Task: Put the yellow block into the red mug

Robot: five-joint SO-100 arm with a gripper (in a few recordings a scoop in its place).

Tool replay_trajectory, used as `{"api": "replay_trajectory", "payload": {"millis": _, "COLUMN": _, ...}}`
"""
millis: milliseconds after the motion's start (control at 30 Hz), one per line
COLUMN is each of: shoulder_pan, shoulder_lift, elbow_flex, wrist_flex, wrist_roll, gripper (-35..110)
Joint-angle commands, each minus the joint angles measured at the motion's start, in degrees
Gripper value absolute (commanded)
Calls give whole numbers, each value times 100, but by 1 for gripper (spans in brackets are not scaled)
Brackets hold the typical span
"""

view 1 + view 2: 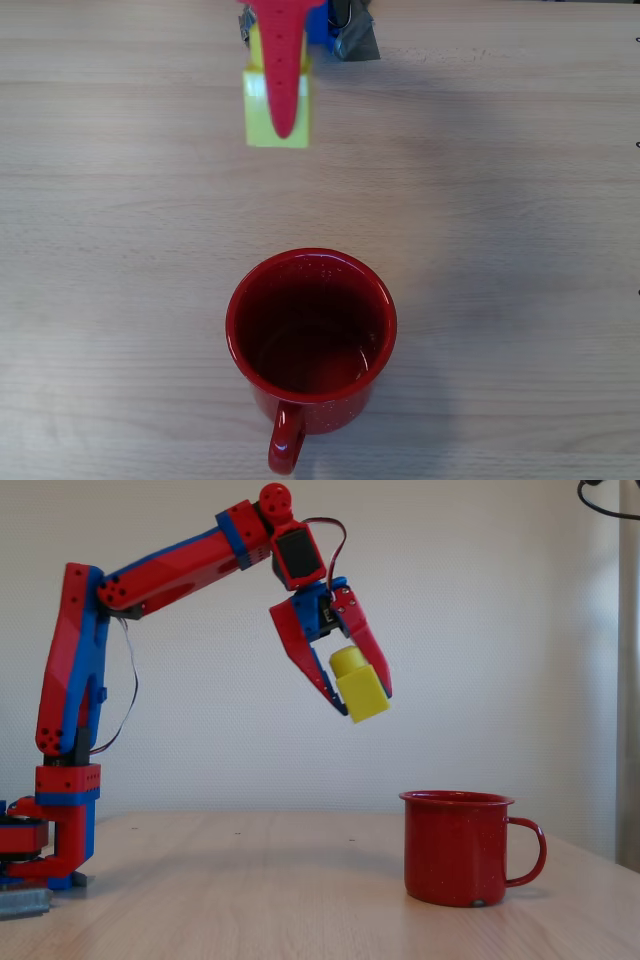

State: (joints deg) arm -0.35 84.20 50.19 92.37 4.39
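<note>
The hand (362,702) gripped the block (360,688) aloft, above and short of the mug (456,847) standing on the table (220,890); lifting appeared done, with carrying over the mug and release remaining.

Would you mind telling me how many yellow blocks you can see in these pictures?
1. The yellow block is held in the air between the fingers of the gripper, short of the red mug. The mug looks empty in the overhead view.

Setting appears to be a lab or office test bench: bare light wood-laminate table (250,900), plain white wall (480,630), 1 hobby robot arm (150,570) clamped at the table's left edge.
</note>
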Motion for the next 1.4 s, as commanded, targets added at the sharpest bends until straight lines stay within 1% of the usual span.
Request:
{"api": "replay_trajectory", "payload": {"millis": 0, "shoulder_pan": -123, "shoulder_lift": -9, "elbow_flex": -870, "wrist_flex": 141, "wrist_roll": 176, "gripper": 0}}
{"api": "replay_trajectory", "payload": {"millis": 400, "shoulder_pan": -316, "shoulder_lift": -2259, "elbow_flex": -3771, "wrist_flex": 536, "wrist_roll": 483, "gripper": 0}}
{"api": "replay_trajectory", "payload": {"millis": 533, "shoulder_pan": -378, "shoulder_lift": -2936, "elbow_flex": -4456, "wrist_flex": 571, "wrist_roll": 545, "gripper": 0}}
{"api": "replay_trajectory", "payload": {"millis": 933, "shoulder_pan": -387, "shoulder_lift": -4421, "elbow_flex": -5766, "wrist_flex": 554, "wrist_roll": 536, "gripper": 0}}
{"api": "replay_trajectory", "payload": {"millis": 1200, "shoulder_pan": -334, "shoulder_lift": -4702, "elbow_flex": -5950, "wrist_flex": 475, "wrist_roll": 510, "gripper": 1}}
{"api": "replay_trajectory", "payload": {"millis": 1267, "shoulder_pan": -334, "shoulder_lift": -4729, "elbow_flex": -5941, "wrist_flex": 466, "wrist_roll": 510, "gripper": 4}}
{"api": "replay_trajectory", "payload": {"millis": 1367, "shoulder_pan": -325, "shoulder_lift": -4737, "elbow_flex": -5915, "wrist_flex": 466, "wrist_roll": 510, "gripper": 15}}
